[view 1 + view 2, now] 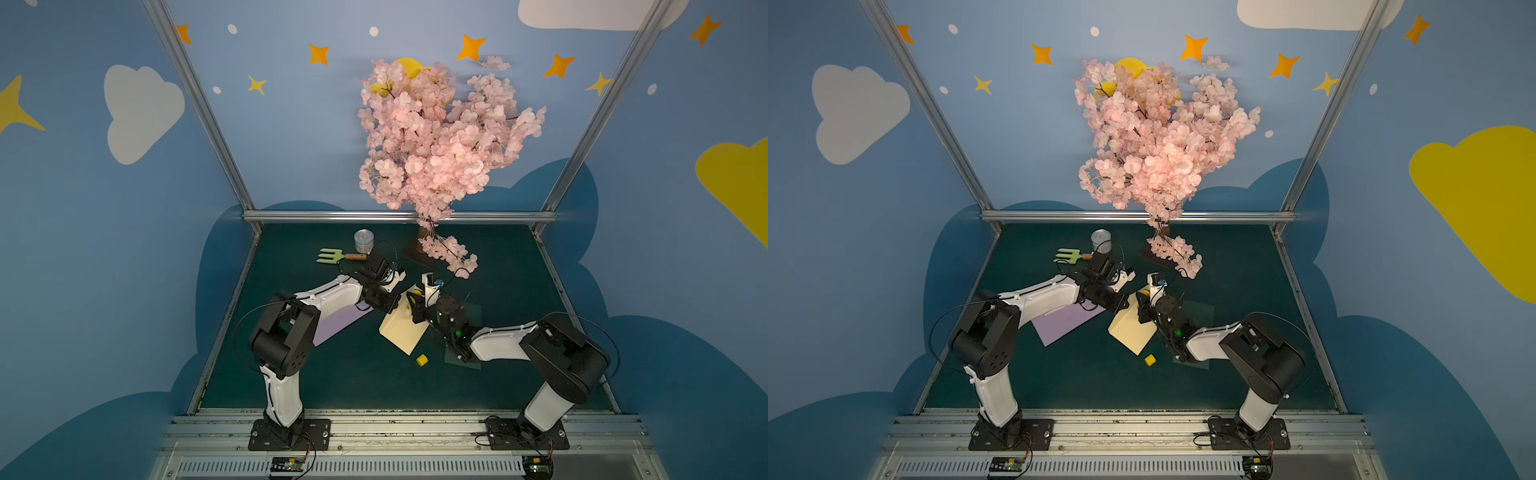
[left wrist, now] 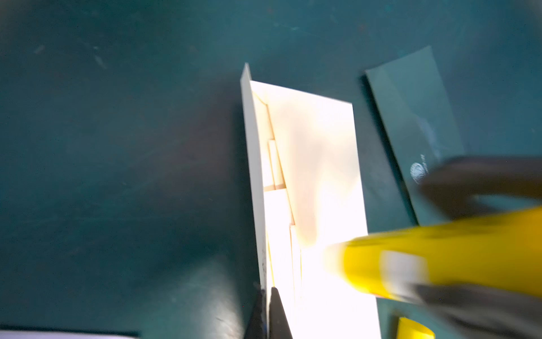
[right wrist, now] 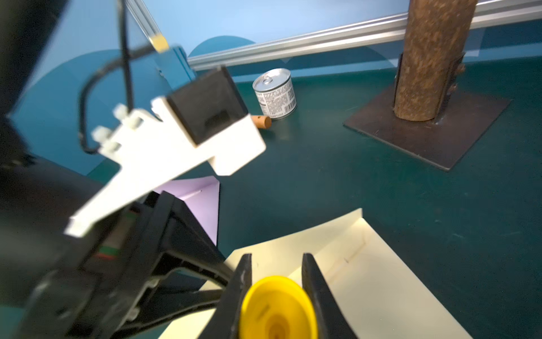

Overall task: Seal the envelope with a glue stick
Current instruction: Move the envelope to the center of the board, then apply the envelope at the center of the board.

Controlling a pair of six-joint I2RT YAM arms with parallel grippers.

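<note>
Envelope: we see it lying on the table, under both claws, flap lifted.
Left claw: closed tight on the flap's edge.
Right claw: clamped around the glue stick, its tip over the envelope; contact we cannot tell.

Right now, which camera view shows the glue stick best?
The left wrist view: the glue stick lies side-on, body and white label visible, though blurred. The right wrist view shows only its round end between the fingers of the right hand; in both top views it is a yellow speck hidden by that hand.
</note>
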